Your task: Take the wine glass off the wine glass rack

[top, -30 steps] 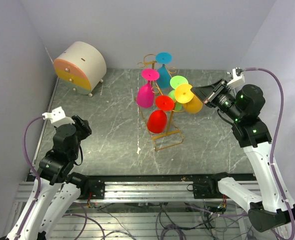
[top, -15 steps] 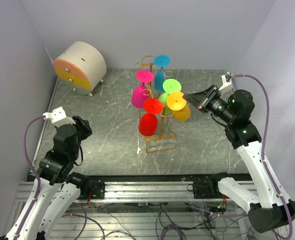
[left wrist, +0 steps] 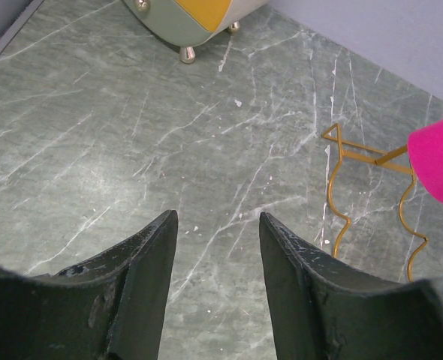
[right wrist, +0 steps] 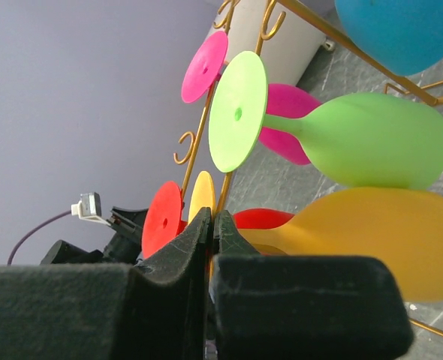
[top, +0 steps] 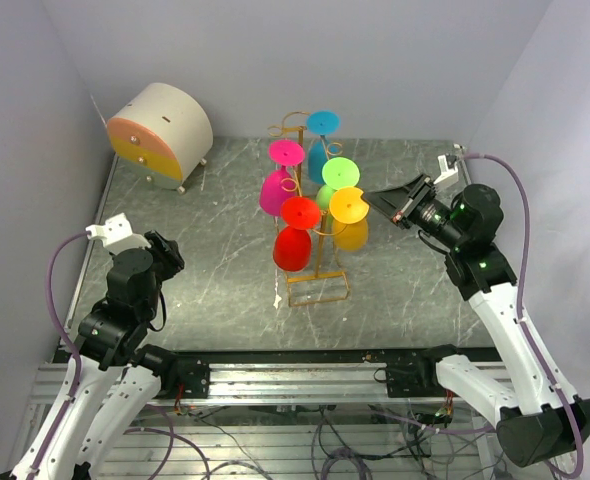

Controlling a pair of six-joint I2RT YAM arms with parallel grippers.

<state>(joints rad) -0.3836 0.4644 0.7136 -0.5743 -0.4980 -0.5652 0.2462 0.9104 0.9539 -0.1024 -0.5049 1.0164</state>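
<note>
The golden-orange wire wine glass rack (top: 320,262) stands upright mid-table with several coloured wine glasses hung upside down on it. My right gripper (top: 372,196) is at the rack's right side, shut on the rim of the foot of the yellow wine glass (top: 349,206). In the right wrist view the gripper (right wrist: 212,217) pinches that yellow foot (right wrist: 203,196), and the yellow bowl (right wrist: 379,244) lies to the right beside the rack's wire (right wrist: 204,131). My left gripper (top: 162,252) is open and empty at the near left, far from the rack; the wrist view (left wrist: 218,217) shows bare floor between its fingers.
Red (top: 292,248), pink (top: 273,190), green (top: 340,172) and blue (top: 321,150) glasses hang on the same rack. A round white cabinet with orange and yellow drawers (top: 160,135) stands at the back left. The rack's base (left wrist: 340,196) shows at the right of the left wrist view.
My right gripper has moved left with the yellow glass. The rack, which leaned left, has shifted left with it and now stands upright. The left arm has not moved.
</note>
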